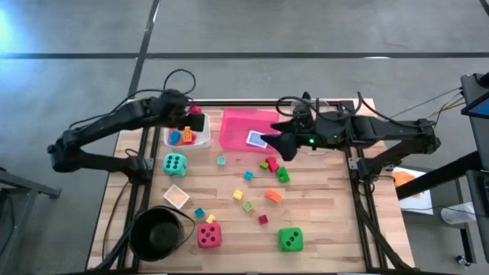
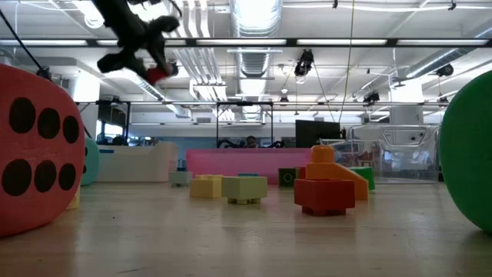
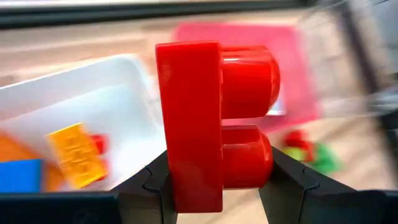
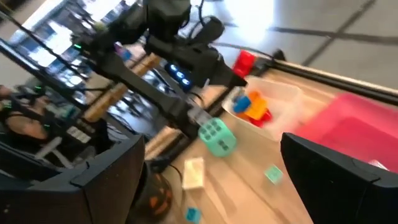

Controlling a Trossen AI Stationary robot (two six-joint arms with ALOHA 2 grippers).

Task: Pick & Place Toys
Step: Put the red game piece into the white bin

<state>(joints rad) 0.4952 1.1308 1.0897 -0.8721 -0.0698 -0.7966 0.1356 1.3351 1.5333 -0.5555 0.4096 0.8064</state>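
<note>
My left gripper (image 1: 194, 116) is shut on a red two-stud block (image 3: 214, 124) and hangs over the far end of the white tray (image 1: 200, 141). That tray holds orange, blue and yellow blocks (image 3: 73, 154). In the low view the left gripper (image 2: 151, 61) is high above the table. My right gripper (image 1: 280, 145) is open and empty at the right end of the pink tray (image 1: 237, 122), which holds a small card (image 1: 256, 139). Several small blocks (image 1: 271, 164) and the teal (image 1: 174, 163), red (image 1: 208, 235) and green (image 1: 289, 239) dice rest on the table. My left gripper pinches the red block between its two fingers (image 3: 149, 186), which close on the block's flat back and on its stud side (image 3: 245, 168) at the end nearest the gripper. The fingers point down from above. The block is lifted clear above the white tray and sticks out beyond the fingertips.
A black round bowl (image 1: 160, 233) stands at the near left corner. A small square dish lies near it. A clear tray (image 2: 392, 154) stands at the far right behind the right arm. The black table frame (image 1: 359, 191) runs along the edges.
</note>
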